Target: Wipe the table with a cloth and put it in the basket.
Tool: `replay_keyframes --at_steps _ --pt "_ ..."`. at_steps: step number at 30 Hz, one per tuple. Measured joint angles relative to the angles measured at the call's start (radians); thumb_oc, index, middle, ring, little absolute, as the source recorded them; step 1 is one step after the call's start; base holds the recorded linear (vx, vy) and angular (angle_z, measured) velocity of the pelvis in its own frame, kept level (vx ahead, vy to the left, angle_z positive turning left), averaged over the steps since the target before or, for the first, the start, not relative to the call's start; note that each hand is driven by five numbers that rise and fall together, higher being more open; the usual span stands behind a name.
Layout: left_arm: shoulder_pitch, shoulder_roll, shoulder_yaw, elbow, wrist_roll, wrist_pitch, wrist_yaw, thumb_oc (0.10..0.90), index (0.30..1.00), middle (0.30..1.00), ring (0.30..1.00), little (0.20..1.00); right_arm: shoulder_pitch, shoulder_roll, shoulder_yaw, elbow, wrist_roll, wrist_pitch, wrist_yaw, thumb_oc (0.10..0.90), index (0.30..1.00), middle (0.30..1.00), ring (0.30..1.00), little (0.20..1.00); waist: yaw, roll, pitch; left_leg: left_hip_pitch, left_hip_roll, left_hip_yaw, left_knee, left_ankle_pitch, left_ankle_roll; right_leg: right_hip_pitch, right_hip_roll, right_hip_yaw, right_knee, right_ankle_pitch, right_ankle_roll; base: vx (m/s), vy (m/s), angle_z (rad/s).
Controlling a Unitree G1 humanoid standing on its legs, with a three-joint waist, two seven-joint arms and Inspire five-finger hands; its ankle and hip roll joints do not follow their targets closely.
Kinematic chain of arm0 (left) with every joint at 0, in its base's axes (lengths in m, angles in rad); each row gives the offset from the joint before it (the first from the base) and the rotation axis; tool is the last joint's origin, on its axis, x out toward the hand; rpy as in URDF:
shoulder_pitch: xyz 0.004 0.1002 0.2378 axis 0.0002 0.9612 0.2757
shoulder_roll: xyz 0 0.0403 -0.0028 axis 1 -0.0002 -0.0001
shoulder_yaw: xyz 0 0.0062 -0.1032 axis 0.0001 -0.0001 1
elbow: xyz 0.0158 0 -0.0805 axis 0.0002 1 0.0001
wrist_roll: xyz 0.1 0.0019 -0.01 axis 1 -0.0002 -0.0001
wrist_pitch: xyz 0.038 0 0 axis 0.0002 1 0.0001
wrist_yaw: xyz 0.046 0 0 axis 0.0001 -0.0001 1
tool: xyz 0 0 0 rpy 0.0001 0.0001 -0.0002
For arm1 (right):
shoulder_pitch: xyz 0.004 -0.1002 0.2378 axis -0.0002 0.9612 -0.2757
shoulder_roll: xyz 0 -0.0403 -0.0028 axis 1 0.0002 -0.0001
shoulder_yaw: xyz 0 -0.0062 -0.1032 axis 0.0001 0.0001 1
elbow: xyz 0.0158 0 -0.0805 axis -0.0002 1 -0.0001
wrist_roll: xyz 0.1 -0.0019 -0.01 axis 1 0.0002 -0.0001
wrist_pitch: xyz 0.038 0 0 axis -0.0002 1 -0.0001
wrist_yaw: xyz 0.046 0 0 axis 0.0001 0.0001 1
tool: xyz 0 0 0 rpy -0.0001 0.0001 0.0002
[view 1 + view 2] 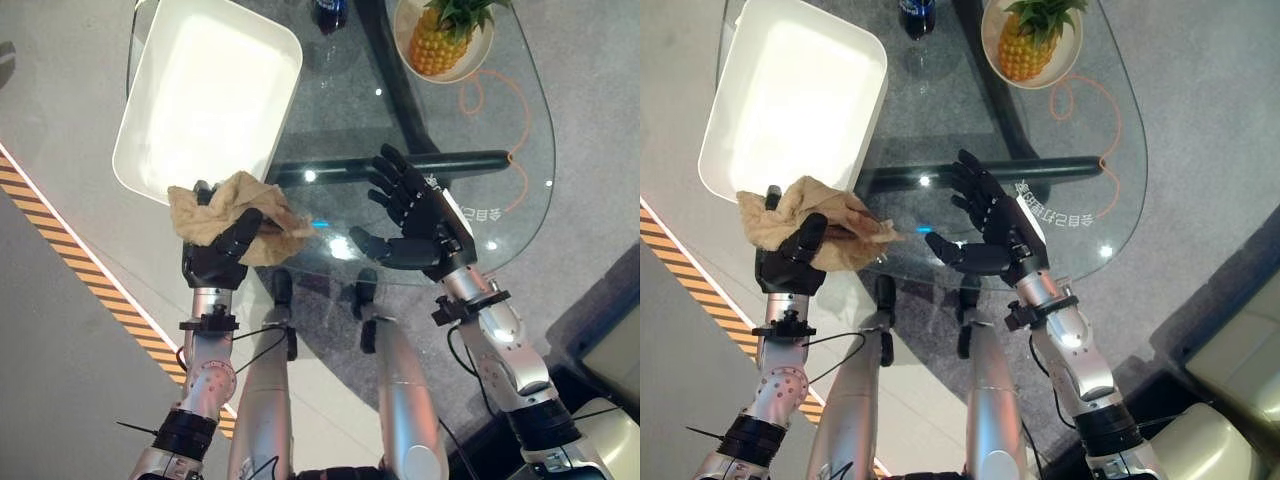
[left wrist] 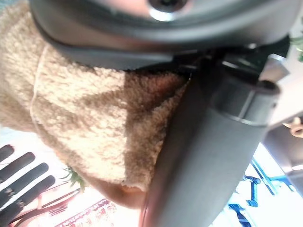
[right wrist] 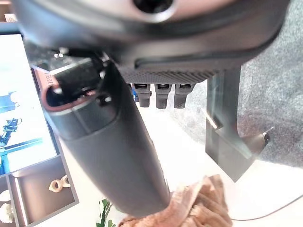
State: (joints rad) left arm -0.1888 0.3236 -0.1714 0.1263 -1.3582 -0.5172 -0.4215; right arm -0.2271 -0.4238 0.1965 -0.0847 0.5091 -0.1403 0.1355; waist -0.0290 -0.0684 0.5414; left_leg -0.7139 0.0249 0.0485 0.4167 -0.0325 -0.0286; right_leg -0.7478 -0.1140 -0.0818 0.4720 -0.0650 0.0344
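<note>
Left hand [image 1: 213,255], at 8 o'clock of the round clear glass table [image 1: 520,130], has fingers curled round the crumpled tan fleecy cloth [image 1: 228,215]; cloth overlaps the near rim of the white shallow rectangular plastic basket [image 1: 150,95] at 10 o'clock. Step, as judged: wiping over, transfer to basket in hand. Next: carry fwd over the tray, then let go. Right hand [image 1: 425,222], centre, fingers spread, empty, over the glass. Far edge, approx. 1 o'clock: pineapple [image 1: 440,40] on a plate.

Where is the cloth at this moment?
The tan cloth is held in the left hand, at the glass table's left edge, just below the white basket's near corner.
</note>
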Motion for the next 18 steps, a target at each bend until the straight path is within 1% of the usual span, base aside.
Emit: replay_keyframes --at_steps 4,6,7,9,11,13,15,18 --pt "0.001 -0.001 0.001 0.0 0.006 -0.026 -0.001 0.1 0.3 0.3 0.3 0.2 0.023 -0.001 0.001 0.045 -0.008 0.037 -0.001 0.8 0.9 0.9 0.9 0.9 0.001 0.0 0.0 0.005 0.001 0.005 -0.005 0.001 -0.001 0.0 0.001 0.005 -0.002 0.002 0.0 -0.01 0.004 -0.02" --pt "0.005 0.0 0.001 -0.001 0.043 -0.052 0.002 0.1 0.3 0.3 0.3 0.2 0.03 -0.003 0.006 0.079 -0.023 0.062 -0.001 0.8 0.9 0.9 0.9 0.9 0.004 0.001 0.0 0.012 0.0 0.011 -0.017 0.004 -0.005 0.0 0.0 0.009 -0.003 0.003 -0.001 0.0 0.004 -0.03" --pt "0.008 0.0 0.004 -0.01 0.069 -0.069 0.008 0.1 0.3 0.3 0.3 0.2 0.035 -0.004 0.013 0.107 -0.04 0.088 -0.001 0.8 0.9 0.9 0.9 0.9 0.01 0.001 0.0 0.016 0.001 0.012 -0.019 0.005 -0.006 0.001 0.001 0.01 -0.002 0.003 -0.001 -0.01 0.009 -0.06" --pt "0.008 0.001 0.004 -0.023 0.107 -0.098 0.037 0.1 0.3 0.3 0.3 0.2 0.037 -0.009 0.03 0.134 -0.049 0.119 0.0 0.8 0.9 0.9 0.9 0.9 0.017 0.002 0.001 0.021 0.001 0.012 -0.021 0.008 -0.009 0.001 0.001 0.01 0.001 0.004 -0.003 -0.01 0.007 -0.03" --pt "-0.007 0.003 0.007 -0.026 0.178 -0.127 0.111 0.1 0.3 0.3 0.3 0.2 0.036 -0.013 0.055 0.163 -0.062 0.162 0.0 0.8 0.9 0.9 0.9 0.9 0.027 0.003 0.001 0.033 0.001 0.012 -0.031 0.012 -0.012 0.006 0.001 0.01 0.006 0.002 -0.006 0.0 0.039 0.02" --pt "-0.018 0.006 0.025 -0.028 0.256 -0.143 0.202 0.1 0.3 0.3 0.3 0.2 0.03 -0.019 0.094 0.19 -0.077 0.187 0.016 0.8 0.9 0.9 0.9 0.9 0.028 0.006 0.001 0.042 0.001 0.01 -0.032 0.013 -0.013 0.012 0.0 0.008 0.012 -0.002 -0.008 0.01 0.042 0.04" --pt "-0.038 0.01 0.043 -0.028 0.321 -0.147 0.3 0.1 0.3 0.3 0.3 0.2 0.027 -0.024 0.125 0.205 -0.079 0.215 0.041 0.8 0.9 0.9 0.9 0.9 0.031 0.016 0.001 0.051 0.001 0.01 -0.032 0.013 -0.014 0.021 0.0 0.007 0.016 -0.004 -0.009 0.01 0.047 0.02" --pt "-0.056 0.02 0.048 -0.027 0.387 -0.149 0.397 0.1 0.3 0.3 0.3 0.2 0.008 -0.031 0.157 0.248 -0.088 0.25 0.069 0.8 0.9 0.9 0.9 0.9 0.033 0.027 0.001 0.063 -0.002 0.008 -0.032 0.014 -0.014 0.03 -0.004 0.007 0.025 -0.008 -0.01 0.02 0.056 0.04"
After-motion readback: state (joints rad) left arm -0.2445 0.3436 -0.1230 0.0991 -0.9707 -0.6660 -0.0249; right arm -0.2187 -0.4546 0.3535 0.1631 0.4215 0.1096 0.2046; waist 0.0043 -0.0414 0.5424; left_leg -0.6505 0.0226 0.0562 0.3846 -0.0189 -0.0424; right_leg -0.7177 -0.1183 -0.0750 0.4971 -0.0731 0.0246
